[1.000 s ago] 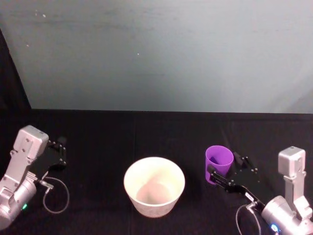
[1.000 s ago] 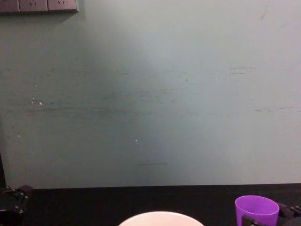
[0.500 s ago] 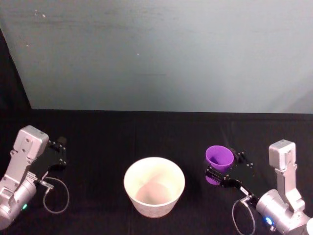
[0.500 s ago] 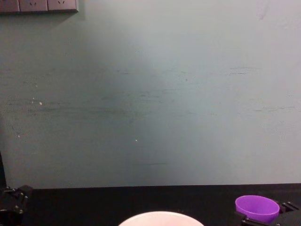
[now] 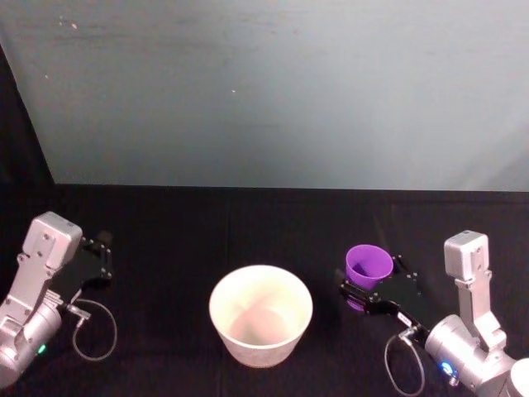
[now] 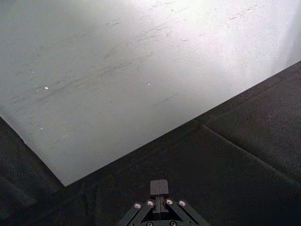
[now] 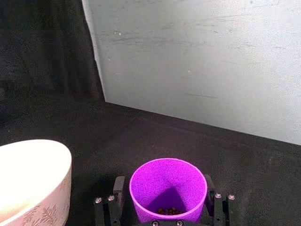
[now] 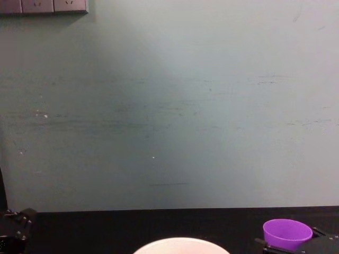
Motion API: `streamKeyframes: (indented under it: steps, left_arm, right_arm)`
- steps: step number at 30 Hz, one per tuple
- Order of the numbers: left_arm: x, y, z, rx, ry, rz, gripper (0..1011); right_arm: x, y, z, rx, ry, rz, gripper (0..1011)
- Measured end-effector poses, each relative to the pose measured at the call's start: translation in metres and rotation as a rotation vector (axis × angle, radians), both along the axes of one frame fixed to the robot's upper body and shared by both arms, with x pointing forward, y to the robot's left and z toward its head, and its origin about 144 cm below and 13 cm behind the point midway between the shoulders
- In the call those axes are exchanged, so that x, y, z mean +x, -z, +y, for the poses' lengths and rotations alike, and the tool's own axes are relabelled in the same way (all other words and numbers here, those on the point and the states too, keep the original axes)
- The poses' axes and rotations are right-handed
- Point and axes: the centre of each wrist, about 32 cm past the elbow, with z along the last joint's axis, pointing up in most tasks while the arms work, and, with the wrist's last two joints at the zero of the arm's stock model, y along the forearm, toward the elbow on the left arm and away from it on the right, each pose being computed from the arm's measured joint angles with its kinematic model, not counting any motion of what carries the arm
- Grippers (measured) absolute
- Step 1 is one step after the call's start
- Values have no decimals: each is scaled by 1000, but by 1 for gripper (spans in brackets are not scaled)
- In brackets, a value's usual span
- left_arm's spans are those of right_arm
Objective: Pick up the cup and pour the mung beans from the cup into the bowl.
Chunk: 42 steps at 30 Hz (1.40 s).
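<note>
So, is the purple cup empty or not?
Not empty: a few dark beans lie at the bottom of the cup, held in the right gripper.

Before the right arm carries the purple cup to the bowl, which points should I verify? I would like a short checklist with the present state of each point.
1. Grasp: the right end effector holds the cup from both sides: ok.
2. Cup upright, mouth up: ok.
3. Mung beans lie at the cup's bottom: ok.
4. Cup lifted off the table: cannot tell.
5. Bowl stands to the cup's left, apart from it, mouth up: ok.
6. Left end effector rests at the far left, away from the bowl: ok.
</note>
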Motion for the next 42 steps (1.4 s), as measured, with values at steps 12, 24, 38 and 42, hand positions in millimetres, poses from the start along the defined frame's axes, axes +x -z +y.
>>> streamKeyframes:
  steps: [12,24,38,42]
  left_arm:
    - [0,0,0,0,0,0,0]
    - [0,0,0,0,0,0,0]
    - [0,0,0,0,0,0,0]
    - [0,0,0,0,0,0,0]
  right_arm:
    - [1,-1,1,-3,-4,0,1004]
    - [0,0,1,-2,-4,1,922]
    - [0,-1,1,-1,-5,0,742]
    - [0,-1,1,-1,-5,0,737]
